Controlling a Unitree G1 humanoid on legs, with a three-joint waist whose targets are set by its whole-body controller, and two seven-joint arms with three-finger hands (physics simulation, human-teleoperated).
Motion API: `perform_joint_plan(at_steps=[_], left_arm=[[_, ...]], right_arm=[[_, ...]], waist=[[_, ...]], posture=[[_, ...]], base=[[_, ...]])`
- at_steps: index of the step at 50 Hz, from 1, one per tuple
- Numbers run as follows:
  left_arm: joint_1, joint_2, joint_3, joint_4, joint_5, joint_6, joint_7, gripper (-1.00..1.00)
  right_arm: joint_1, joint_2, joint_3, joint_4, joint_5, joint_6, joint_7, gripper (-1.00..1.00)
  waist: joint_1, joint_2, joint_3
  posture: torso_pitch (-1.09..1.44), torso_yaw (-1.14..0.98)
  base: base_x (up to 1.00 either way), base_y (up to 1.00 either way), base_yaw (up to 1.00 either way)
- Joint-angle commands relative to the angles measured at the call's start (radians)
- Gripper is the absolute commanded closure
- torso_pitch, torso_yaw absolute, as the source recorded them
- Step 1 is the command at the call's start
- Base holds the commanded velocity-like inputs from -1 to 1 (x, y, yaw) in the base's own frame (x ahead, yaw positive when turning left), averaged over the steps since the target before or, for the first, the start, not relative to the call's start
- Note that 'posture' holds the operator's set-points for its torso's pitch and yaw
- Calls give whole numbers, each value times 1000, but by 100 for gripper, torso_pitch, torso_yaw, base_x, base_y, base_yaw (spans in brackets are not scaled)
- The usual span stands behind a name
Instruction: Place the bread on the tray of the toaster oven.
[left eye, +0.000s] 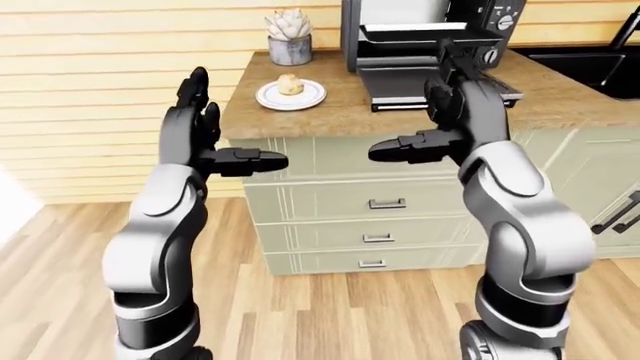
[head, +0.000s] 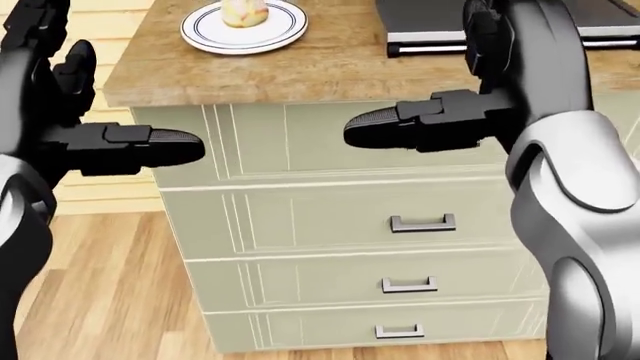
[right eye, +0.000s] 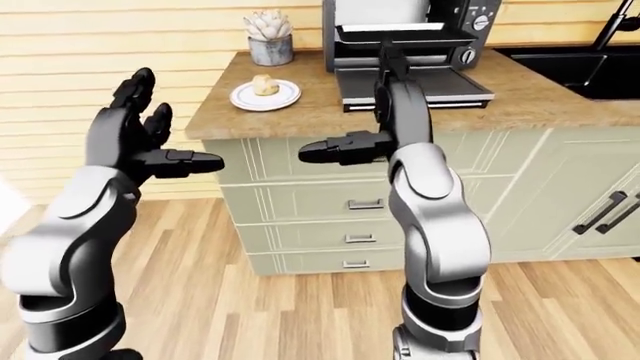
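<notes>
Both arms are up at chest height, short of the counter (left eye: 340, 112), and neither holds anything. The left hand (left eye: 200, 127) has its fingers spread and pointing up, thumb jutting inward to the right; the right hand (right eye: 385, 112) mirrors it, fingers upright and loose, thumb poking left. This reads as a ready stance, palms facing each other, arms raised so they will pass over the counter edge when the robot steps in. The bread (left eye: 290, 85) sits in the middle of a plate (left eye: 312, 98) on the counter's left part, with a potted succulent (left eye: 289, 34) just beyond it against the wall. To the right stands the oven (right eye: 400, 34), door (right eye: 420, 88) dropped open and flat, tray (right eye: 400, 34) pulled partly out above it, so the target looks prepared to receive. The bread lies farther away than both hands and well apart from them: in the left-eye view it falls between the two hands, closer to the left one, slightly below and to the right of its fingertips. The right hand is lined up with the open door instead. My guess is the left hand is the better candidate for the pickup, though a step nearer seems needed first. A dark sink (left eye: 590, 64) shows at far right.
</notes>
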Motion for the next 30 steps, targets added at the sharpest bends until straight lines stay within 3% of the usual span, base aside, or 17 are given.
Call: perform_joint_plan(at_steps=[1,3,4,5,6,9,13,14,15,16,17,18,26,28,29,30], left_arm=[[-28,4,0,-30,-2,-31,-2,-100],[-27,3,-1,-35,-2,-28,-1,-100],[-27,2,-1,-34,-2,-29,-1,-100],[-26,1,-3,-32,0,-33,-1,-100],[-25,-1,-6,-31,2,-34,0,-100],[-24,-2,-7,-30,4,-36,-3,-100],[-27,-2,-4,-38,3,-26,-3,-100],[-25,-2,-4,-36,4,-29,-3,-100],[-25,-2,-4,-37,4,-28,-4,-100],[-26,-2,-4,-39,3,-27,-4,-100],[-26,-1,-3,-40,3,-25,-4,-100],[-27,-1,-2,-41,3,-22,-3,-100],[-31,0,-1,-40,2,-21,-3,-100],[-30,0,-2,-40,2,-21,-3,-100],[-30,0,-2,-40,2,-21,-2,-100],[-29,0,-3,-36,3,-26,-3,-100]], right_arm=[[-20,-9,-10,-19,-8,-38,-3,-100],[-18,-9,-10,-20,-8,-40,-2,-100],[-19,-9,-9,-22,-8,-37,-2,-100],[-21,-9,-8,-22,-8,-36,-2,-100],[-23,-9,-8,-25,-8,-31,-3,-100],[-19,-9,-11,-21,-8,-40,0,-100],[-20,-9,-10,-23,-9,-37,-1,-100],[-22,-9,-11,-27,-8,-31,-1,-100],[-24,-9,-11,-30,-8,-26,-2,-100],[-24,-10,-11,-31,-8,-24,-2,-100],[-23,-10,-11,-29,-8,-28,-2,-100],[-23,-9,-11,-30,-8,-27,-2,-100],[-30,-11,-12,-33,-7,-17,-3,-100],[-29,-11,-13,-32,-6,-18,-3,-100],[-30,-11,-13,-33,-6,-18,-3,-100],[-30,-11,-13,-32,-6,-18,-3,-100]], waist=[[-2,-5,-18],[2,-52,-25],[-8,-13,-26],[-2,-33,-26],[-5,-35,-30],[-6,-19,-31],[-15,35,-16],[-19,61,-23],[-21,101,-35],[-26,109,-49],[-14,93,-30],[-18,95,-21],[-3,10,-22],[1,-29,-25],[2,-63,-37],[-9,-18,-28]], posture=[[0,0],[0,0],[0,0],[0,0],[0,0],[0,0],[0,0],[0,0],[0,0],[0,0],[0,0],[0,0],[0,0],[0,0],[0,0],[0,0]], base=[[13,19,0],[13,19,0],[14,19,0],[13,17,0],[14,18,0],[15,18,0],[15,19,0],[15,18,0],[15,18,0],[15,19,0],[15,19,0],[14,19,0],[15,18,0],[15,18,0],[15,18,0],[16,18,0]])
